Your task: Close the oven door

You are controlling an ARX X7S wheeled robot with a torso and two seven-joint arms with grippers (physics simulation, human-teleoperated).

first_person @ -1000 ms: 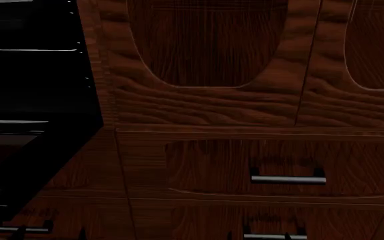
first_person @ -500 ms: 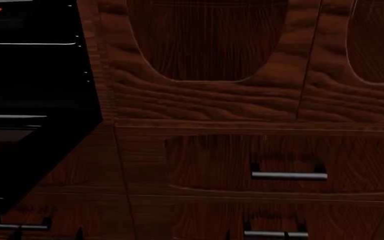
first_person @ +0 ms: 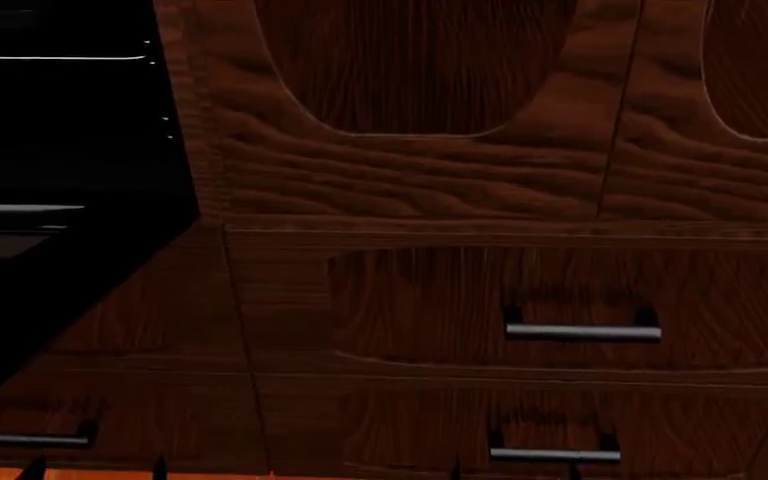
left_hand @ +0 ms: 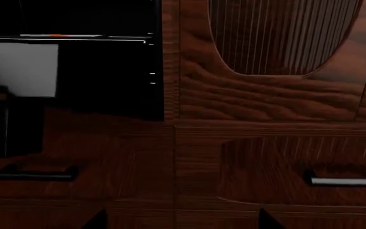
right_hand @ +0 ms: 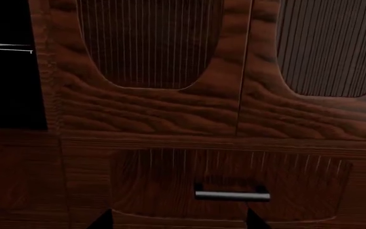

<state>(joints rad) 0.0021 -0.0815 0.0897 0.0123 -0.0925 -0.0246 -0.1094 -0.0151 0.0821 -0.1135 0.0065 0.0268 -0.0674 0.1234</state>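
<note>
The oven door hangs open at the far left of the head view, a glossy black panel tilting down and outward from the dark oven cavity. To its right stand wood cabinet doors with oval recessed panels, and below them reddish drawer fronts with short silver bar handles. In the left wrist view a pale grey patch shows on the black front, perhaps a reflection. Only dark tips of the left hand and of the right hand show, set apart; how wide either stands I cannot tell.
</note>
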